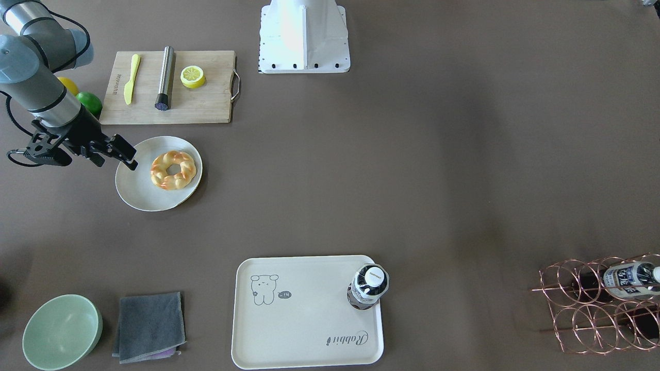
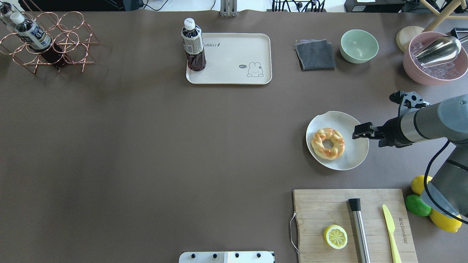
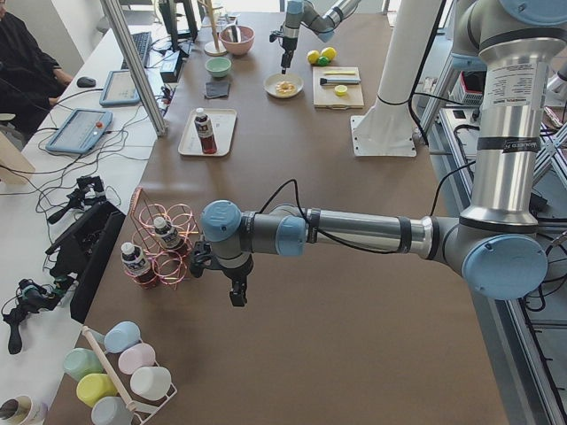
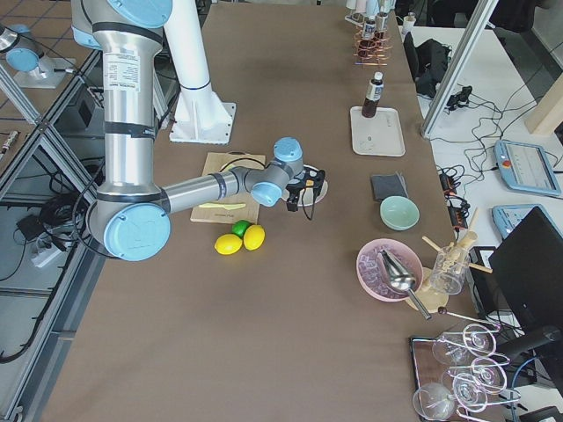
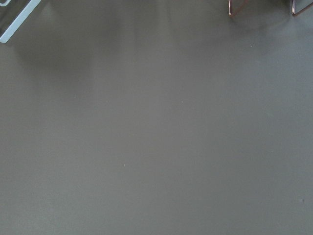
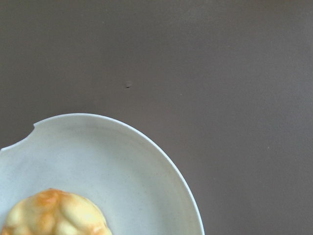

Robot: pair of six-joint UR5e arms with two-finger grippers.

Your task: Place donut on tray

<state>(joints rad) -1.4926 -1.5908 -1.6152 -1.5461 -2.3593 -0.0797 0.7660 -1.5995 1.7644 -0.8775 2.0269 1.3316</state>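
Note:
The donut (image 1: 173, 170) (image 2: 328, 143), golden-yellow and twisted with orange-brown patches, lies on a round off-white plate (image 1: 136, 190) (image 2: 353, 153). My right gripper (image 1: 129, 157) (image 2: 360, 132) hovers over the plate's edge just beside the donut, looks open and holds nothing. The right wrist view shows only the plate (image 6: 98, 156) and part of the donut (image 6: 54, 213), no fingers. The cream tray (image 1: 309, 314) (image 2: 234, 62) with the rabbit drawing lies across the table. My left gripper (image 3: 237, 299) hangs over bare table near the wire rack; I cannot tell if it is open.
A dark bottle (image 1: 368, 286) stands on one corner of the tray. A wooden cutting board (image 1: 206, 103) with a lemon half (image 1: 192, 76), a steel tool and a yellow knife lies near the plate. A green bowl (image 1: 62, 332), a grey cloth (image 1: 149, 327) and a copper rack (image 1: 598, 309) stand along the far edge.

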